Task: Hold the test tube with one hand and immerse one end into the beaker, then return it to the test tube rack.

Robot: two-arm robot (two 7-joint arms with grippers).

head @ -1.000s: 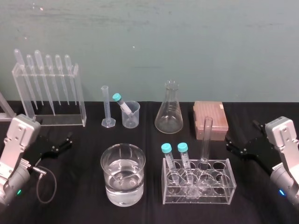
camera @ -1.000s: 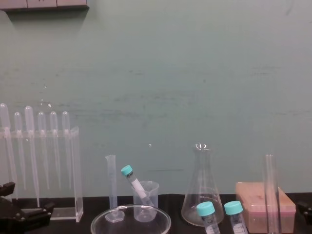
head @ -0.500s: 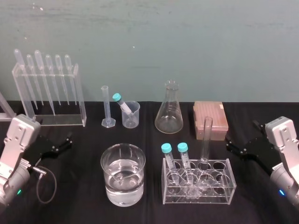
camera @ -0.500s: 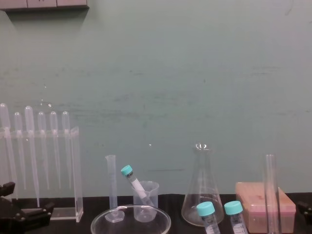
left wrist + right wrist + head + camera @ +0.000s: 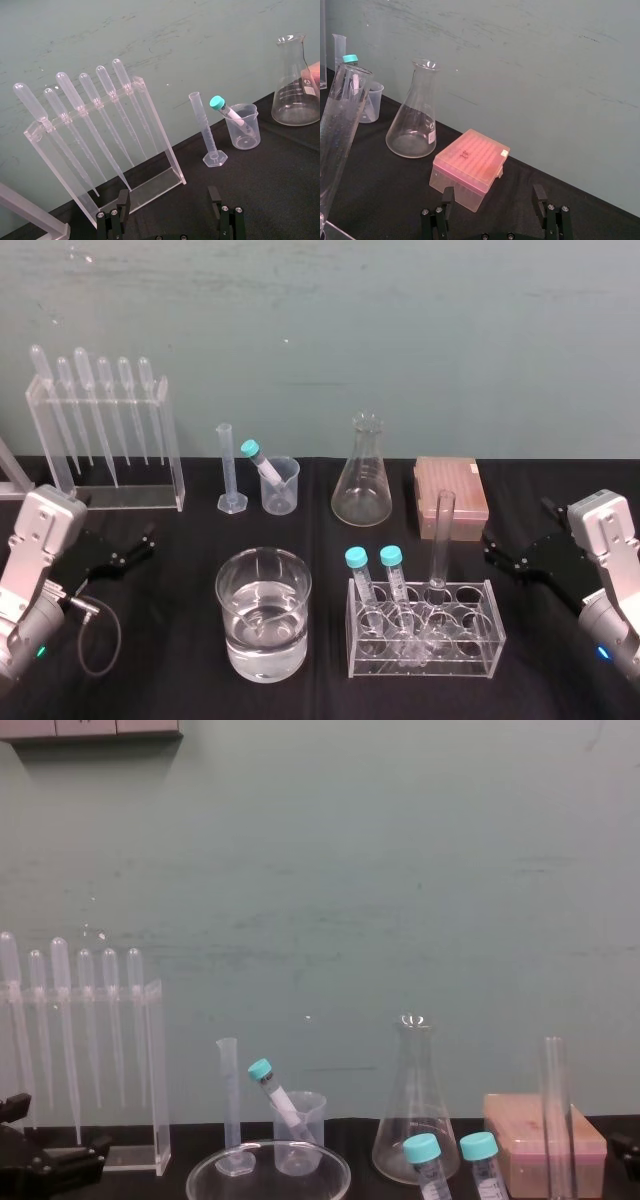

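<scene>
Nothing lifted yet: the test tube (image 5: 441,535) stands upright in the rack (image 5: 470,645) near the counter's front edge, handy for the right gripper (image 5: 493,548), which sits wide open and empty by the right edge. The left gripper (image 5: 142,543), also open and empty, is parked by the left edge. The beaker (image 5: 283,490) waits near the front edge.
</scene>
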